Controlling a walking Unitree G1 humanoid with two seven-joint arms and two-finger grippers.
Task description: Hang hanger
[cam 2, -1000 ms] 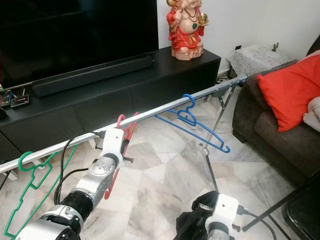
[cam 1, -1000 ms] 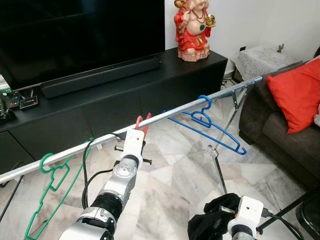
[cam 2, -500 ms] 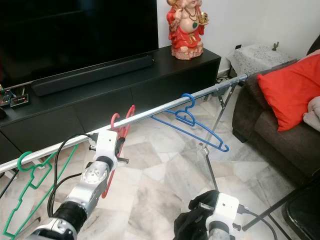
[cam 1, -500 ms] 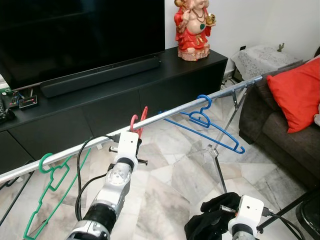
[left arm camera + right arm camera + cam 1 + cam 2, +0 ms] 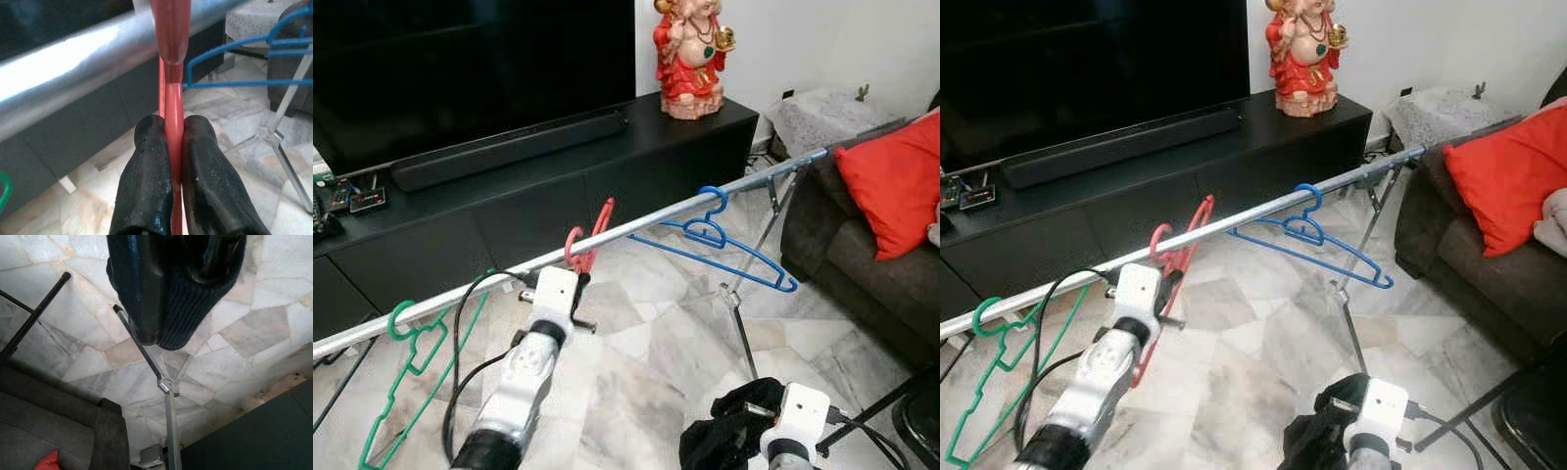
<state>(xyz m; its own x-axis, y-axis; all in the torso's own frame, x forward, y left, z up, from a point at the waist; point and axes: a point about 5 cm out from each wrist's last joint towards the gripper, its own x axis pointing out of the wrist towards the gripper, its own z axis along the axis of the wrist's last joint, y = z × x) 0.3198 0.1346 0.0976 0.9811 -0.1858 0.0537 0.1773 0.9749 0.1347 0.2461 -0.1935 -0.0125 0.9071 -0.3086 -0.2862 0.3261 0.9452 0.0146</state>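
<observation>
Drawn back toward six o'clock since the earlier frame, the left gripper [image 5: 168, 142] is shown with fingers clamped on the red hanger [image 5: 587, 245], whose hook is seated over the rail [image 5: 656, 217]; release is best made only once the hook is fully settled, while the right gripper [image 5: 171, 293] is clamped on a dark cloth [image 5: 729, 436].

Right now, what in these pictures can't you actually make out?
- Red hanger: its lower part sits behind the left gripper in the eye views.
- Right gripper: dark cloth wraps it, so the jaws' state is unclear.
- Green hanger: bottom cut off by the picture's edge.
</observation>
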